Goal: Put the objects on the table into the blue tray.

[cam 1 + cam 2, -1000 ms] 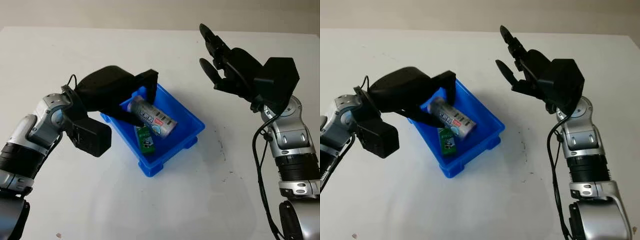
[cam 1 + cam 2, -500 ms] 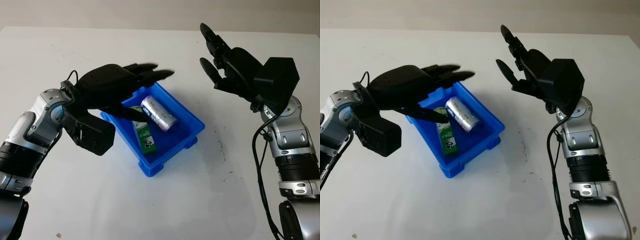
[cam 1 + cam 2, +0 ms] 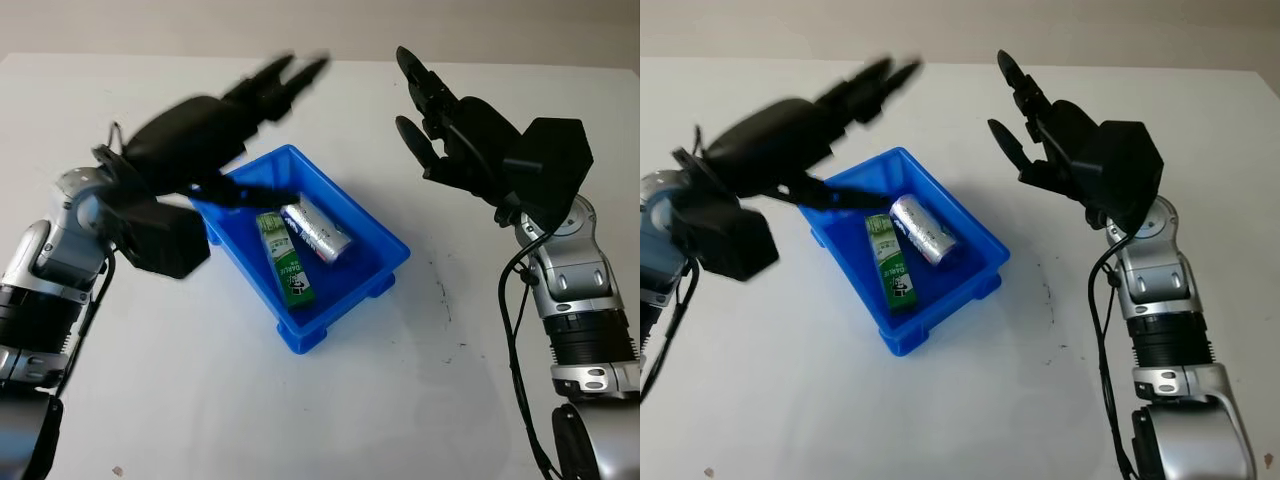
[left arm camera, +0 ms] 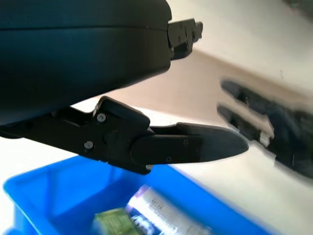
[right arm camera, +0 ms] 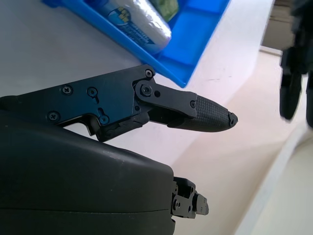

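Note:
The blue tray (image 3: 380, 240) sits mid-table with a silver can (image 3: 317, 231) and a green carton (image 3: 284, 271) lying side by side inside it. My left hand (image 3: 262, 110) is open, raised above the tray's far-left corner and holding nothing. My right hand (image 3: 425, 108) is open, held up in the air to the right of the tray, apart from it. In the left wrist view the can (image 4: 154, 215) and carton (image 4: 113, 220) lie below my fingers (image 4: 195, 146). The right wrist view shows the can (image 5: 137, 22) in the tray (image 5: 195, 44).
White table (image 3: 330, 410) spreads all around the tray, with small dark marks (image 3: 443, 295) to the tray's right. A pale wall runs along the table's far edge.
My left hand let go of the silver can, which now lies in the tray beside the carton. The hand then rose up and back, away from the tray. My right hand barely moved.

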You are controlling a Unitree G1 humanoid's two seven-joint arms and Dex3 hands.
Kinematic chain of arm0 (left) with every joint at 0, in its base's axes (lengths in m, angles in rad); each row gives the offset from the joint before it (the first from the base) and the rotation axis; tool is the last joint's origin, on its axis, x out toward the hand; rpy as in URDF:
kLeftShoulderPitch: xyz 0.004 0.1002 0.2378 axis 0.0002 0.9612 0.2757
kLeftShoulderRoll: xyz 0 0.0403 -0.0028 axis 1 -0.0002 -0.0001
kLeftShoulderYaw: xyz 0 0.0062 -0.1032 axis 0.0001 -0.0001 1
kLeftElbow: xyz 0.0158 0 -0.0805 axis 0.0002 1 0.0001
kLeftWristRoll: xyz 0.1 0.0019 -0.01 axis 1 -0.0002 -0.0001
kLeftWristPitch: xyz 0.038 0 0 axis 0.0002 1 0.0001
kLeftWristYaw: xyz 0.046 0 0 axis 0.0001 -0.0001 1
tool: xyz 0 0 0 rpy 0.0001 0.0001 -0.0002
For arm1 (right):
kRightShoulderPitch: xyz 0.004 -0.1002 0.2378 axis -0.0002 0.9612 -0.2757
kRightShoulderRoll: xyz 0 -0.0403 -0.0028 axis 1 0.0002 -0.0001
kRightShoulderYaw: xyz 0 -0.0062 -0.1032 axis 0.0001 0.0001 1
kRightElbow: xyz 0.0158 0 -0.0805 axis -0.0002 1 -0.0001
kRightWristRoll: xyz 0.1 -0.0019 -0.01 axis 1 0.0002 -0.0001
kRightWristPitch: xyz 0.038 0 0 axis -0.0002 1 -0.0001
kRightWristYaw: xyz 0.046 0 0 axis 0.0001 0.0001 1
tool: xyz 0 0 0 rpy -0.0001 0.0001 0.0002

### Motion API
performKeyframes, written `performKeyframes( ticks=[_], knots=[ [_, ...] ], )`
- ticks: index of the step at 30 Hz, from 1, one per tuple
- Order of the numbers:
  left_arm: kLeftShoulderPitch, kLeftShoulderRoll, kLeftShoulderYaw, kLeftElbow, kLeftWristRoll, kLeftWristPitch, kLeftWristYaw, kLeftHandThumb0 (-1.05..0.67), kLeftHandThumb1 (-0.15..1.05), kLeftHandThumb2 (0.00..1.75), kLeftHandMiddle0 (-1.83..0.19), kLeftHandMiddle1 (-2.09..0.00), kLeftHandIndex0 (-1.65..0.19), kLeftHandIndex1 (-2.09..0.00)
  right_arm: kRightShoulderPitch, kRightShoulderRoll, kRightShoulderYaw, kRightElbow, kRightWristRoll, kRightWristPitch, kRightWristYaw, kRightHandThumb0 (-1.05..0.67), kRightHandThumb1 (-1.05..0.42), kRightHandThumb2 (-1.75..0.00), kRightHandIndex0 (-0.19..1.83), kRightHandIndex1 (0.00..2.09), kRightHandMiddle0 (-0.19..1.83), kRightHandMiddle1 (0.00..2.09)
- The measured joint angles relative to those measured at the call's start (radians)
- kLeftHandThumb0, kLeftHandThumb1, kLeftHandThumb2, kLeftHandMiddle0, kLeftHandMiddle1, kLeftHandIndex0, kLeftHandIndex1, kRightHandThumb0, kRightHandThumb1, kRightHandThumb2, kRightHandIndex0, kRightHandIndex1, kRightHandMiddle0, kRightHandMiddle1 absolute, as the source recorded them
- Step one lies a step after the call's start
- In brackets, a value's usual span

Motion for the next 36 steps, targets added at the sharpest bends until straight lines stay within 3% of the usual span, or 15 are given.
performKeyframes(
  ticks=[5, 10, 16, 28, 36],
  knots=[
    [0.086, -0.06, 0.072, 0.004, -0.073, 0.047, 0.075, -0.9, 1.05, 0.6, 0.19, 0.0, 0.19, 0.0, 0.038, 0.032, -0.044, -0.055, 0.067, 0.047, -0.021, -0.69, -1.05, -0.69, -0.19, 0.0, -0.19, 0.0],
    [0.139, -0.12, 0.127, 0.051, -0.154, 0.017, 0.122, -0.83, 1.05, 0.63, 0.19, -0.01, 0.19, 0.0, 0.084, 0.058, -0.085, -0.095, 0.125, 0.083, -0.044, -0.72, -1.05, -0.72, -0.19, 0.0, -0.19, 0.0],
    [0.172, -0.231, 0.219, 0.06, -0.38, 0.042, 0.113, -0.8, 1.05, 0.63, 0.19, 0.0, 0.19, 0.0, 0.133, 0.093, -0.105, -0.133, 0.17, 0.125, -0.076, -0.74, -1.05, -0.77, -0.19, 0.0, -0.19, 0.0],
    [0.243, -0.3, 0.317, 0.006, -0.407, 0.093, 0.243, -0.83, 1.05, 0.63, 0.19, 0.0, 0.19, 0.0, 0.156, 0.123, -0.101, -0.154, 0.156, 0.136, -0.136, -0.75, -1.05, -0.79, -0.19, 0.0, -0.19, 0.0],
    [0.288, -0.329, 0.318, -0.035, -0.375, 0.169, 0.304, -0.82, 1.05, 0.64, 0.19, 0.0, 0.19, 0.0, 0.156, 0.128, -0.101, -0.096, 0.139, 0.102, -0.138, -0.76, -1.05, -0.79, -0.19, 0.0, -0.19, 0.0]
  ],
)
